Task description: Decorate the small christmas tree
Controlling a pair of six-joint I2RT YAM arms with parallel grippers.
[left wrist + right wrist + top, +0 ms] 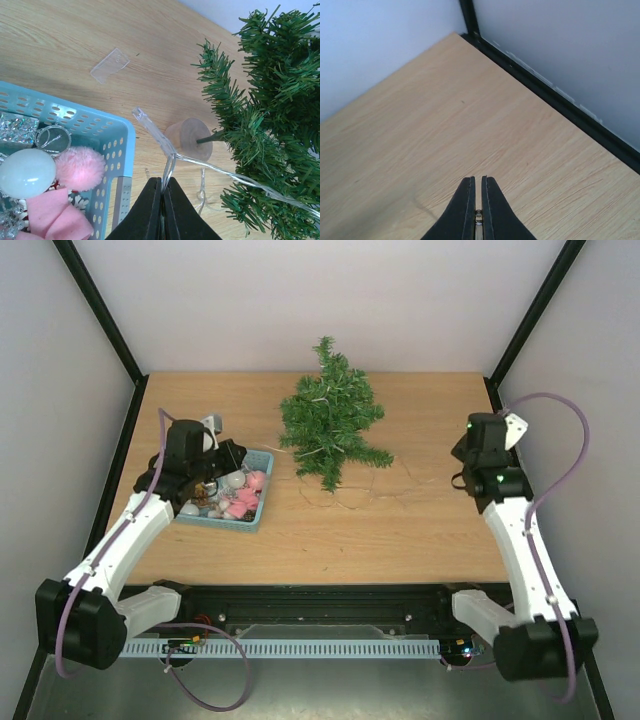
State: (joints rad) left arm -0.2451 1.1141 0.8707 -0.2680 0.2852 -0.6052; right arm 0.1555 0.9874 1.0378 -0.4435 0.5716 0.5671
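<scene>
We noted the small christmas tree [330,420] lying on its side mid-desk [420,540], bare of ornaments. The left hand [161,182] was pinched shut on the clear light string [210,167] beside the teal basket [100,125], ornaments unused inside. The right hand [478,187] was closed, contents unclear. We judged decorating barely begun.

Left wrist view: the small christmas tree [270,100] runs off the top and right edges, the teal basket [100,125] gets chopped by the left and bottom edges, and the light string [215,169] slips between the pressed-together fingers of the left gripper [161,182], so its run in there is hidden. The right gripper [478,181] is pinched on a tiny pale bit [478,216] that's too small to identify. From the top camera the trinkets [232,495] in the basket are a jumble too small to sort out, and I can't make out either set of fingers.
</scene>
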